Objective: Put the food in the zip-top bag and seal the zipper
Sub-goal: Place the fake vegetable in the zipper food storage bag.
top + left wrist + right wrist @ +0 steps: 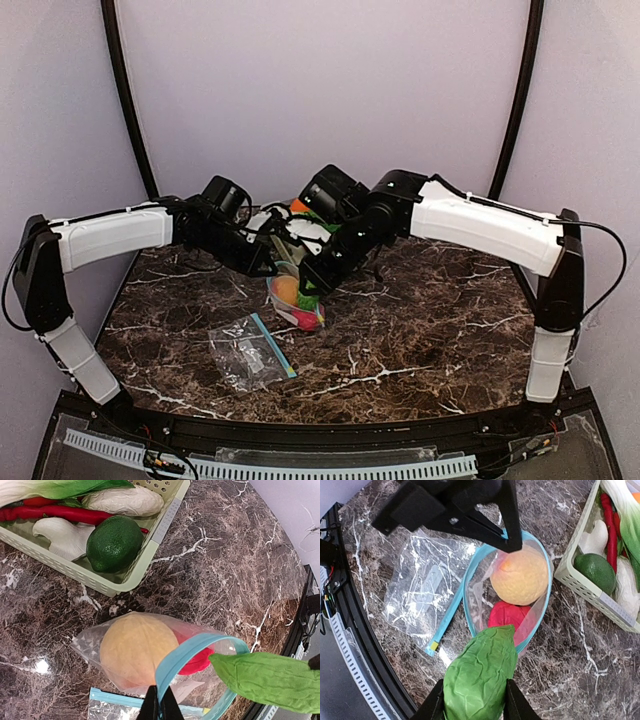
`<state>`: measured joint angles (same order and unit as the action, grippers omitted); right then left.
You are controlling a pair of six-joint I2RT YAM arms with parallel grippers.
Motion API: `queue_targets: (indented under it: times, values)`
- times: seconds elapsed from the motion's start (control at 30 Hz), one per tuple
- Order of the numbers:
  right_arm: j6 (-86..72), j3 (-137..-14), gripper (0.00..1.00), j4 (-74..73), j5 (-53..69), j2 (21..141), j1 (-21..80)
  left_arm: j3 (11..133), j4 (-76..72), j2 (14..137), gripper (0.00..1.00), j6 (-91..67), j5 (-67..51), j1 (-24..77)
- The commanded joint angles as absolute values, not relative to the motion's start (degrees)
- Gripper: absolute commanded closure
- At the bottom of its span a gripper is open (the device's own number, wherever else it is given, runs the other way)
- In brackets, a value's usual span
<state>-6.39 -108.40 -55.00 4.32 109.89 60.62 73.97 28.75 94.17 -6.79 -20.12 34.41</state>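
An open zip-top bag [471,582] with a blue zipper rim lies on the marble table and holds a peach [520,575] and a red apple [509,617]. My left gripper [160,709] is shut on the bag's blue rim [182,655] and holds the mouth open; it also shows in the right wrist view [512,535]. My right gripper [472,707] is shut on a light green bitter melon [480,680], whose tip hangs at the bag's mouth, over the apple. In the top view the bag [293,298] sits below both grippers, and the bitter melon is partly hidden.
A pale green lattice basket [127,580] behind the bag holds a dark green round fruit [115,542], white radishes [122,500], a red chilli [55,514] and greens. A second, empty zip-top bag [245,350] lies flat near the table's front edge.
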Motion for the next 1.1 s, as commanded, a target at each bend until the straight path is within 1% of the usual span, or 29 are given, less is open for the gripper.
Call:
queue_targets:
  times: [0.0,0.23,0.5,0.73,0.77,0.93,1.07]
  values:
    - [-7.36,-112.12,0.83,-63.33,0.21,111.74,60.91,72.85,28.22,90.46,0.99,-6.31,-19.31,34.54]
    - [-8.52,-115.90,0.84,-72.05,-1.90,115.16,60.97,72.23,27.26,89.80,0.99,-7.11,-21.88,34.54]
    - [-8.86,-121.55,0.84,-74.66,-4.95,120.42,60.98,71.48,25.44,89.52,0.99,-7.61,-26.11,35.60]
    - [-10.03,-124.36,0.69,-73.30,-9.25,124.05,60.95,71.30,25.14,90.31,0.99,-8.23,-27.09,35.66]
    - [-10.25,-124.29,0.64,-72.45,-9.60,124.11,60.99,71.29,25.14,90.45,0.99,-8.25,-26.99,35.68]
    - [-10.85,-123.55,0.54,-67.29,-9.34,123.40,60.91,71.28,25.55,90.76,0.99,-8.58,-25.24,35.65]
    - [-11.33,-123.08,0.42,-63.33,-9.58,122.53,60.81,71.55,26.26,91.12,0.99,-8.43,-23.39,35.63]
